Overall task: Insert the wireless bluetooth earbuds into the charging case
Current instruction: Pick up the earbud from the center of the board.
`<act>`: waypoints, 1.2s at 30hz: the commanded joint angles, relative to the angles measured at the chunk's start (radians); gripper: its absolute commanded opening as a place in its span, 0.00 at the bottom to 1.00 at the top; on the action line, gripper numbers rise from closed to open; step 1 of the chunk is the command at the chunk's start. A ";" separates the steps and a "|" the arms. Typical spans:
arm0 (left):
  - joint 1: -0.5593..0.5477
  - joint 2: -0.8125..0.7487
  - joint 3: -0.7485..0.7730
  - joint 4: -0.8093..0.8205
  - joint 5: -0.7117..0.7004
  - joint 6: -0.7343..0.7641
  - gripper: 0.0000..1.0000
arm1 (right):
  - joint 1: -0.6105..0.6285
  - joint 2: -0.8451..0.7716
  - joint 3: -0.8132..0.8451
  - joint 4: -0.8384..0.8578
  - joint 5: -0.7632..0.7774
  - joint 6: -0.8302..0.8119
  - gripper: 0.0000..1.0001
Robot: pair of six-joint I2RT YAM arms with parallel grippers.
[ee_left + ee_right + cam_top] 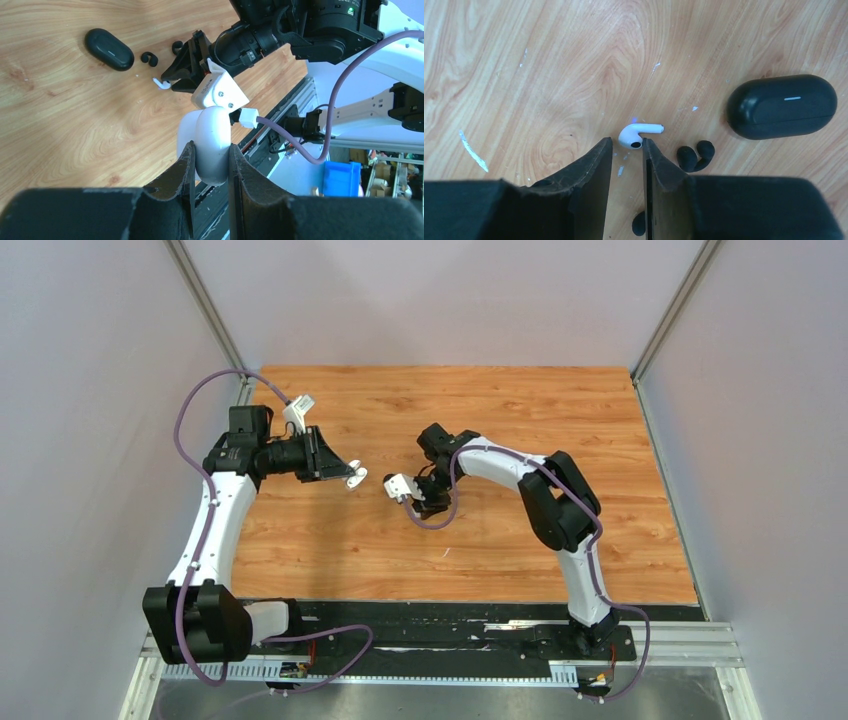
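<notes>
My left gripper (211, 152) is shut on a white charging case (212, 135) and holds it above the table; both also show in the top view, gripper (343, 472) and case (356, 478). My right gripper (627, 145) is open, tips pointing down just short of a white earbud (638, 134) that lies on the wood. From the left wrist view this earbud (160, 82) sits at the right gripper's (175, 80) tips. Only one white earbud shows. Two black earbuds (695, 155) lie right of my right fingers, one (639, 223) partly hidden under them.
A closed black charging case (781, 106) lies on the table to the right of the black earbuds; it also shows in the left wrist view (109, 48). The wooden table (560, 410) is walled by grey panels on three sides.
</notes>
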 commanded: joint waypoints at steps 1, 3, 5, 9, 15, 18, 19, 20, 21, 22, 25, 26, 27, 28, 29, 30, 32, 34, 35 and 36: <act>0.009 -0.008 0.000 0.030 0.026 -0.011 0.00 | 0.018 0.004 0.037 -0.013 -0.027 0.097 0.28; 0.009 -0.006 0.000 0.032 0.027 -0.011 0.00 | 0.024 0.004 0.037 -0.008 -0.021 0.136 0.26; 0.009 -0.005 -0.002 0.034 0.027 -0.013 0.00 | 0.029 0.004 0.037 0.004 -0.016 0.193 0.25; 0.009 -0.003 -0.001 0.042 0.031 -0.018 0.00 | 0.043 -0.005 0.017 0.057 0.011 0.328 0.18; 0.009 0.009 0.001 0.051 0.040 -0.028 0.00 | 0.043 -0.043 0.000 0.126 0.086 0.659 0.09; 0.009 0.023 0.011 0.056 0.050 -0.046 0.00 | 0.023 -0.093 -0.027 0.142 0.125 0.880 0.07; 0.009 0.027 0.017 0.060 0.054 -0.048 0.00 | 0.016 -0.126 -0.056 0.164 0.145 0.954 0.06; 0.009 0.034 0.021 0.060 0.054 -0.051 0.00 | 0.013 -0.168 -0.114 0.193 0.175 1.017 0.03; 0.009 0.039 0.029 0.060 0.055 -0.053 0.00 | 0.013 -0.219 -0.166 0.218 0.203 1.068 0.00; 0.009 0.049 0.033 0.059 0.055 -0.054 0.00 | 0.012 -0.268 -0.209 0.234 0.236 1.129 0.00; 0.009 0.073 0.059 0.048 0.056 -0.047 0.00 | -0.010 -0.386 -0.307 0.240 0.360 1.365 0.00; 0.009 0.086 0.064 0.045 0.056 -0.044 0.00 | -0.029 -0.419 -0.336 0.236 0.394 1.441 0.00; 0.009 0.092 0.077 0.036 0.055 -0.040 0.00 | -0.054 -0.459 -0.362 0.230 0.428 1.533 0.00; 0.009 0.104 0.083 0.026 0.052 -0.036 0.00 | -0.095 -0.482 -0.388 0.225 0.447 1.654 0.00; 0.009 0.111 0.097 0.021 0.049 -0.028 0.00 | -0.141 -0.494 -0.407 0.211 0.447 1.727 0.00; 0.009 0.122 0.103 0.008 0.045 -0.023 0.00 | -0.182 -0.498 -0.418 0.199 0.448 1.786 0.00; 0.009 0.137 0.130 -0.010 0.035 -0.009 0.00 | -0.267 -0.487 -0.429 0.176 0.454 1.886 0.00; 0.008 0.151 0.143 -0.027 0.026 0.001 0.00 | -0.353 -0.459 -0.428 0.161 0.404 1.976 0.00; 0.009 0.158 0.146 -0.033 0.023 0.006 0.00 | -0.367 -0.443 -0.420 0.149 0.400 2.013 0.00; 0.009 0.160 0.152 -0.044 0.018 0.009 0.00 | -0.371 -0.425 -0.410 0.138 0.397 2.042 0.00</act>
